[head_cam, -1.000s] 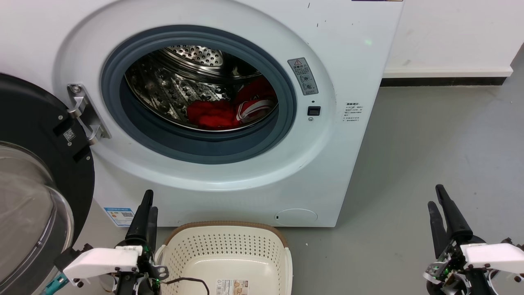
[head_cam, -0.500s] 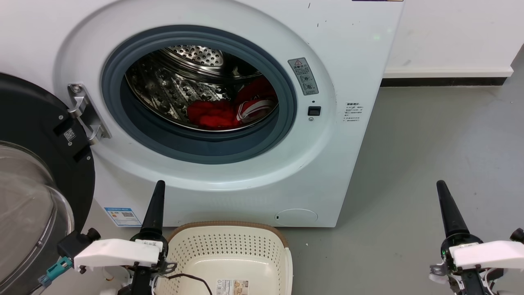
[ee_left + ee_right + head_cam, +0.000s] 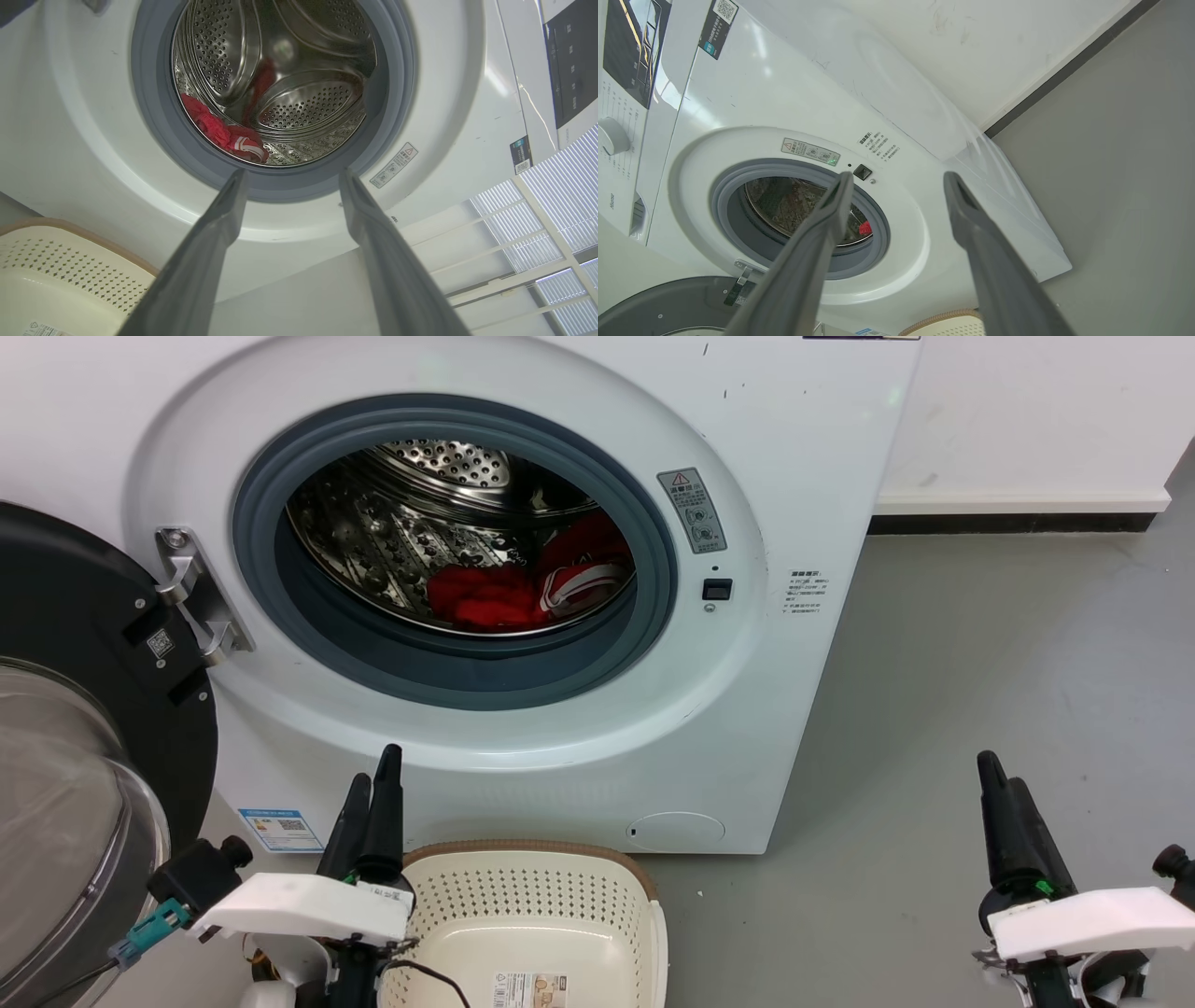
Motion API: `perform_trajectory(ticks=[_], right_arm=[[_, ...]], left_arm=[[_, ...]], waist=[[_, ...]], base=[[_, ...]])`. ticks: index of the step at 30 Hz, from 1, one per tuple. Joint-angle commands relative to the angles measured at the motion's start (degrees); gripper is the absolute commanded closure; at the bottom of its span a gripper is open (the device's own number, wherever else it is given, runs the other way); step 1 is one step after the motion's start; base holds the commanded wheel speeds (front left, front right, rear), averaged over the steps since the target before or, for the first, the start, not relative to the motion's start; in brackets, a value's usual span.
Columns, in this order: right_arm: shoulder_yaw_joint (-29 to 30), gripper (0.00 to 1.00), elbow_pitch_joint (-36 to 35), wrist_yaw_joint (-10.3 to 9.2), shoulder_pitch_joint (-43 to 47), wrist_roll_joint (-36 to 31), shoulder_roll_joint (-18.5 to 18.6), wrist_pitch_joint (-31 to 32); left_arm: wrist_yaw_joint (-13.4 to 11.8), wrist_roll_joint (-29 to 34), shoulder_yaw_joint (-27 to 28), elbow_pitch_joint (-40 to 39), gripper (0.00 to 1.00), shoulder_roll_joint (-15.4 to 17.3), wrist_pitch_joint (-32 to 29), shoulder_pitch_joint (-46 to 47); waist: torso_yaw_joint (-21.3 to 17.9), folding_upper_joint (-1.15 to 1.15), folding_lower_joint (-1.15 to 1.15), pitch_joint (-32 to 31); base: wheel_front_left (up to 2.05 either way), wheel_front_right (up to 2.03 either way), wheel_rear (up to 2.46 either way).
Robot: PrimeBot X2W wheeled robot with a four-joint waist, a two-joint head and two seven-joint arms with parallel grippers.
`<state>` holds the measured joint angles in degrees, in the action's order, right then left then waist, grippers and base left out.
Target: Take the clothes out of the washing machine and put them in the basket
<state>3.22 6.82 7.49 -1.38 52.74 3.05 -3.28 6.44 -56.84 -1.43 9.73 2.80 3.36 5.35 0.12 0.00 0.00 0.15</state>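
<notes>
Left gripper [image 3: 375, 767] near left, fingers parted and pointing up — right gripper [image 3: 1001, 773] near right, likewise parted, pale wrists below.

A smooth grey floor [image 3: 990, 653] runs back to a white wall [image 3: 1036, 411], where a white ledge sits over a black skirting strip [image 3: 1008, 522]. The wall bears faint scuffs. Bright ribbed panels [image 3: 556, 214] sit in a white frame; whether they are window or ceiling light is unclear.

The washing machine [image 3: 822, 476] is cut off at the head view's top edge, its open door [image 3: 65, 607] beside it and the basket [image 3: 523, 896] before it are cropped, and the clothes [image 3: 485, 597] sit partly hidden behind its grey porthole rim [image 3: 448, 674].
</notes>
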Motion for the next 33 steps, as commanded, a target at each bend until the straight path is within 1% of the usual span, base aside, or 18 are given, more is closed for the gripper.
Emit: perform_trajectory(ticks=[1, 3, 4, 14, 20, 33], right_arm=[[-0.1, 0.00, -1.4, 0.01, -0.3, -2.8, 0.1, -0.6], [-0.1, 0.00, -1.8, 0.01, -0.1, -5.2, 0.0, -1.0], [-0.2, 0.00, -2.4, 0.01, 0.2, -8.7, 0.0, -1.3], [-0.1, 0.00, -4.2, 0.01, 1.1, -18.8, -0.1, -2.1], [0.2, 0.00, -5.0, 0.01, 1.6, -24.0, -0.1, -2.4], [0.2, 0.00, -6.3, 0.01, 2.4, -32.3, -0.2, -2.9]], left_arm=[[-0.2, 2.5, -0.3, -0.7, 0.00, 0.1, 0.7, 1.9], [-0.5, 4.5, -0.6, -0.6, 0.00, 0.1, 1.1, 1.9], [-0.8, 7.3, -0.8, -0.5, 0.00, 0.1, 1.6, 2.0], [-1.4, 16.1, -1.6, 0.4, 0.00, 0.1, 3.4, 2.7], [-1.7, 20.6, -2.1, 0.6, 0.00, 0.1, 4.3, 2.9], [-2.2, 29.3, -2.9, 0.7, 0.00, 0.1, 6.3, 3.4]], waist=[[0.0, 0.00, 0.00, 0.0], [0.0, 0.00, 0.00, 0.0], [0.1, 0.00, 0.00, 0.0], [0.1, 0.00, 0.00, -0.1], [0.2, 0.00, 0.00, -0.1], [0.4, 0.00, 0.00, 0.0]], base=[[0.00, 0.00, 0.00], [0.00, 0.00, 0.00], [0.00, 0.00, 0.00], [0.00, 0.00, 0.00], [0.00, 0.00, 0.00], [0.00, 0.00, 0.00]])
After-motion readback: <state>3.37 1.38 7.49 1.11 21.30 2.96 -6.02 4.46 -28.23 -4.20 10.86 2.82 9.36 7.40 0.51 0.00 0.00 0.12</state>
